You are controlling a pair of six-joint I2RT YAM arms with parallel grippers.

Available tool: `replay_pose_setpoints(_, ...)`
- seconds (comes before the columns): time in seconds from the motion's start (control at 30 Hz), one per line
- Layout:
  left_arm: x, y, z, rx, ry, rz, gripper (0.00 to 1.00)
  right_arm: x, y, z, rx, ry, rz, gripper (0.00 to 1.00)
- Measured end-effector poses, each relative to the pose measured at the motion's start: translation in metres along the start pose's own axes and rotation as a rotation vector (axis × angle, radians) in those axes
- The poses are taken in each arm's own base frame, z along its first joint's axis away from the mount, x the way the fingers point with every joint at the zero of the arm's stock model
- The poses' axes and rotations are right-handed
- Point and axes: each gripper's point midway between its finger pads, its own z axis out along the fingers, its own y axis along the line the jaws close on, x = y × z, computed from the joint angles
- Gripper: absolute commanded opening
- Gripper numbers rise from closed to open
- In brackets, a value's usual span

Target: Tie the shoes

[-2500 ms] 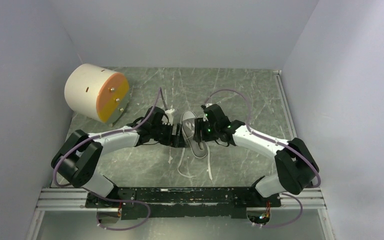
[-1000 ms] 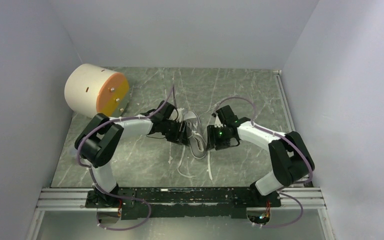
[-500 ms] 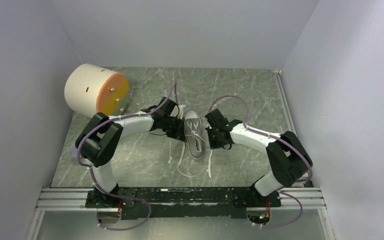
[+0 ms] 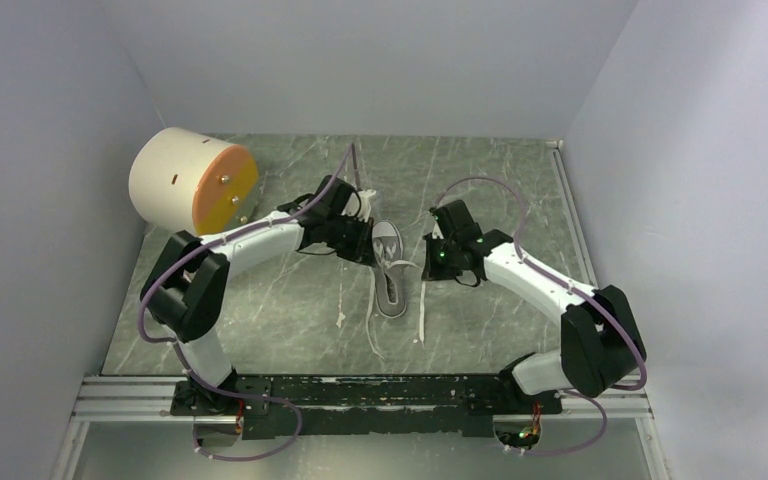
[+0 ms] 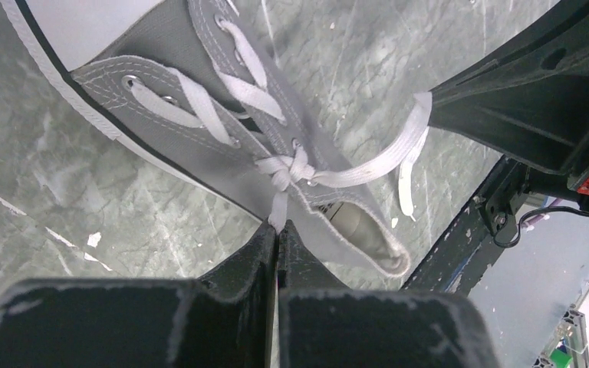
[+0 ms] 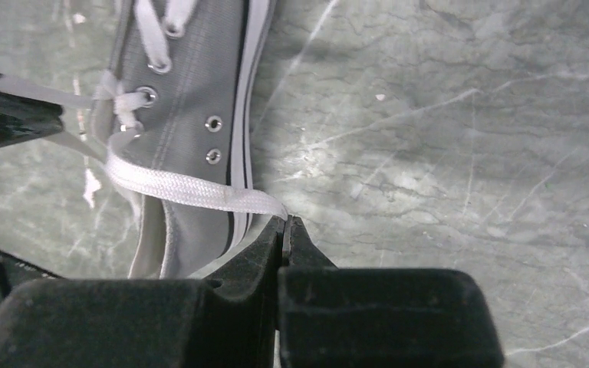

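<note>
The sneaker [image 4: 388, 272] is found on the tabletop [image 4: 290, 310] with a first knot [image 5: 287, 170] drawn, a lace end [image 6: 192, 192] pinched in the closed left gripper [image 5: 277, 230] and right gripper [image 6: 284, 226] alike; the bow is judged outstanding.

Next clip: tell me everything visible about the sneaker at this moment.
The sneaker is small, low-top, grey canvas with white toe cap, white sole rim and metal eyelets. It stands on its sole on the table between the arms, toe away from their bases. Its white laces are crossed in one simple knot near the top eyelets. The left pincer and right pincer, both shut, each pinch one strand, stretched sideways.
</note>
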Motion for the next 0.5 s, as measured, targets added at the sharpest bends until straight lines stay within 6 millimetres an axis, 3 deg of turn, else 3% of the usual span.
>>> replay_pose_setpoints(0.33,0.006,-0.005,-0.003,-0.005,0.038,0.018,0.1,-0.021,0.025,-0.02,-0.122,0.002,0.016,0.0)
replay_pose_setpoints(0.5,0.011,-0.003,-0.004,-0.01,0.055,0.011,0.11,-0.023,0.014,-0.022,-0.089,0.006,0.042,0.0)
